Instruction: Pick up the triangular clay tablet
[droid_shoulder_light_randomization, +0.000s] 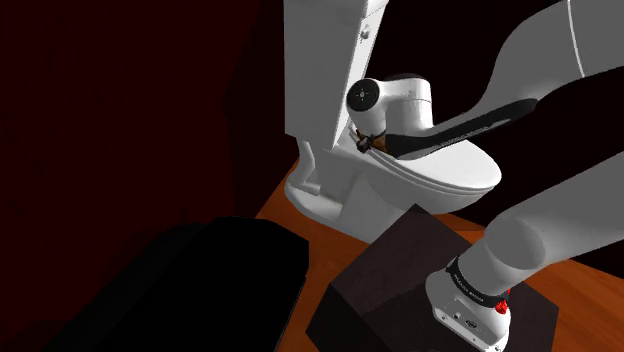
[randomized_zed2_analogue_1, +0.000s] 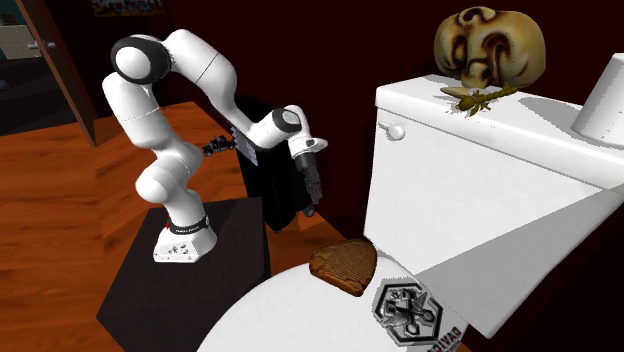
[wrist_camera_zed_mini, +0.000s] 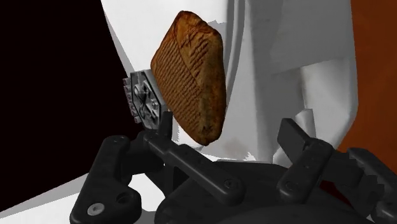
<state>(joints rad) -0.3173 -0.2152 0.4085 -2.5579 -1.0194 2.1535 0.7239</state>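
Note:
The clay tablet (randomized_zed2_analogue_1: 344, 265) is a brown, roughly triangular slab with incised lines. It lies on the white toilet lid (randomized_zed2_analogue_1: 290, 310), close to the foot of the tank. In the wrist view the tablet (wrist_camera_zed_mini: 191, 76) shows beyond the fingers, nearer to one fingertip (wrist_camera_zed_mini: 163, 124) than to the other. My black gripper (wrist_camera_zed_mini: 226, 130) is open, with nothing between its fingers. From the second exterior view the gripper (randomized_zed2_analogue_1: 312, 195) hangs in the air, above and short of the tablet, not touching it. In the shoulder view the gripper (droid_shoulder_light_randomization: 365, 138) is over the back of the lid by the tank.
A hexagonal badge (randomized_zed2_analogue_1: 408, 312) lies on the lid beside the tablet. On the tank (randomized_zed2_analogue_1: 470, 170) sit a skull-like object (randomized_zed2_analogue_1: 490, 45), a small twig-like piece (randomized_zed2_analogue_1: 480, 98) and a white roll (randomized_zed2_analogue_1: 600, 95). The dark stand (droid_shoulder_light_randomization: 430, 270) is beside the bowl on a wooden floor (randomized_zed2_analogue_1: 60, 210).

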